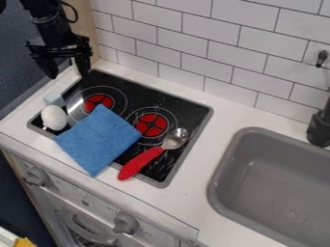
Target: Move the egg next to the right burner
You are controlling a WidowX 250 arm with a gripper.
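Camera view's got the white egg (54, 118) beside the blue cloth (99, 140), gripper (67, 75) spread wide beyond it. Egg's probably light but slippery, so pinch its middle gently.

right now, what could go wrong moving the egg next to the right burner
The egg sits close to the small block and the blue cloth, so the tool might bump either while closing. Rounded as it is, the egg could roll when set down. The cloth and the spoon lie beside the right burner, so room there may be tight.
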